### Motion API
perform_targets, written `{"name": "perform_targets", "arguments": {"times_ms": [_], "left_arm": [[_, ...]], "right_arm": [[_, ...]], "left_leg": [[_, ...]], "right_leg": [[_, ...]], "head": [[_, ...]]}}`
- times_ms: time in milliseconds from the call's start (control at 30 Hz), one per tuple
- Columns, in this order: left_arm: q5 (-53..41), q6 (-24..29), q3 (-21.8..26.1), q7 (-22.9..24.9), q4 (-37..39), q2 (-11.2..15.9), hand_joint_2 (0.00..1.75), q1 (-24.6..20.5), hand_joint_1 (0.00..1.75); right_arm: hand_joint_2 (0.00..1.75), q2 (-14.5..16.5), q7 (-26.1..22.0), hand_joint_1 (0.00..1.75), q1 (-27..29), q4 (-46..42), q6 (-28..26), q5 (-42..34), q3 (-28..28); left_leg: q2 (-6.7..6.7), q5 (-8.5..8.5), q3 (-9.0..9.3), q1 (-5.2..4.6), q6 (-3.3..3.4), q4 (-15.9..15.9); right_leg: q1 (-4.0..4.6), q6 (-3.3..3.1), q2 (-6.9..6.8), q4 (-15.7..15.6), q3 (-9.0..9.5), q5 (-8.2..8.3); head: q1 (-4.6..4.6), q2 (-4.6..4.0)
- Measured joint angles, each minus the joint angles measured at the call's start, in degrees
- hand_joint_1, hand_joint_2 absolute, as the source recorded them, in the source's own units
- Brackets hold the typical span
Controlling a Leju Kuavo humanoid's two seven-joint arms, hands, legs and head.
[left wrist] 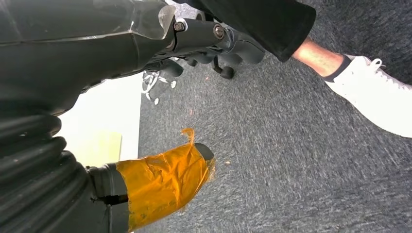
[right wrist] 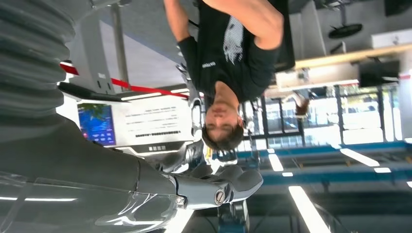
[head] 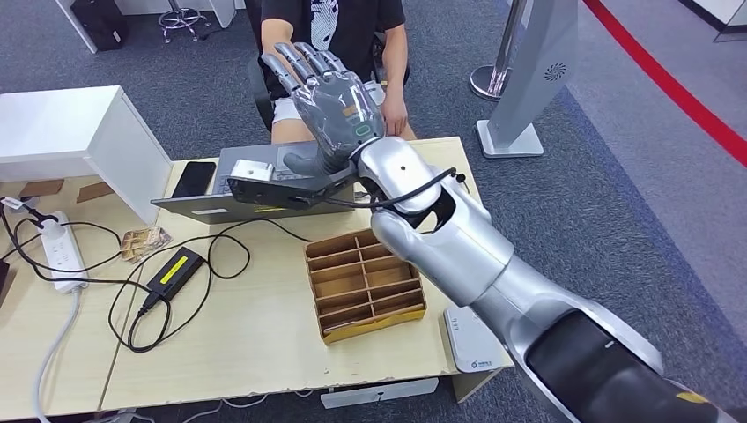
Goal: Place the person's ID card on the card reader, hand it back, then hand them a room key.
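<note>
Silver-grey right hand [head: 330, 97] is raised over the far edge of the table [head: 255, 335], at 12 o'clock in the head view. Its fingers are spread and stretched toward one seated person [head: 339, 26], with nothing between them. The right wrist view agrees: thumb and fingers apart, bare.

Left hand [left wrist: 160, 179] hangs over grey carpet, its thumb wrapped in orange tape. I cannot tell from this view whether its fingers are spread or curled.

Count on the table:
- One grey laptop [head: 264, 189] just under my right wrist.
- One black phone [head: 194, 179] at the laptop's 9 o'clock.
- One white power strip [head: 62, 251] at far 9 o'clock.
- One black adapter [head: 176, 269] with a yellow label.
- One cardboard divider tray [head: 374, 322] at centre.
- One flat white device [head: 471, 339] at the tray's 4 o'clock, on the table edge.
- One small pile of brown patterned cards [head: 145, 240] at the adapter's 11 o'clock, too small to count.

ID card: I cannot tell where it is, nor whether it lies in that pile.
</note>
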Motion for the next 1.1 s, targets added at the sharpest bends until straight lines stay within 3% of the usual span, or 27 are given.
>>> {"name": "perform_targets", "arguments": {"times_ms": [367,500,600,800,933,1100], "left_arm": [[0.8,0.0,-0.1,0.0,-0.1,0.0,1.75,0.0,0.00],[5.4,-0.1,-0.7,0.8,-0.5,0.0,1.75,0.1,0.00],[13.1,-0.8,-3.5,3.3,-2.6,-0.1,1.75,1.3,0.00],[23.8,-1.9,-14.7,9.4,-11.6,-0.8,1.75,8.5,0.00],[25.9,-1.5,-19.7,11.3,-15.7,-1.5,1.75,11.4,0.00],[26.9,-1.1,-23.1,12.0,-18.4,-2.1,1.75,13.0,0.00]], "right_arm": [[1.75,-2.5,-0.2,0.00,2.9,-9.0,-0.1,0.0,0.0],[1.75,-4.5,-3.1,0.00,5.8,-13.5,-2.6,-0.1,-0.1],[1.75,-9.3,-6.7,0.00,13.2,-22.0,-5.4,-0.1,-0.1],[1.75,-19.7,-14.8,0.00,33.4,-34.2,-14.7,0.3,-0.7],[1.75,-22.7,-16.0,0.00,43.8,-37.7,-19.0,4.1,-1.3],[1.75,-24.3,-15.9,0.00,49.8,-38.1,-19.1,5.2,-1.3]], "left_leg": [[0.01,0.02,0.01,0.02,-0.02,0.0],[-0.13,0.02,0.00,0.05,-0.03,0.0],[-0.44,-0.03,-0.03,0.07,0.02,0.0],[-0.49,-0.27,-0.07,0.03,0.24,0.0],[-0.45,-0.38,-0.08,0.03,0.23,0.0],[-0.42,-0.38,-0.06,0.05,0.21,0.0]], "right_leg": [[0.00,-0.02,0.00,0.0,-0.01,0.02],[0.04,-0.01,-0.11,0.0,0.02,0.01],[0.07,0.06,-0.44,-0.1,0.17,-0.08],[0.07,0.23,-0.51,-0.3,0.25,-0.21],[0.06,0.28,-0.48,-0.3,0.24,-0.27],[0.06,0.27,-0.47,-0.3,0.26,-0.27]], "head": [[-0.01,0.00],[-0.02,0.00],[0.00,-0.01],[0.02,-0.01],[0.00,0.00],[0.00,0.00]]}}
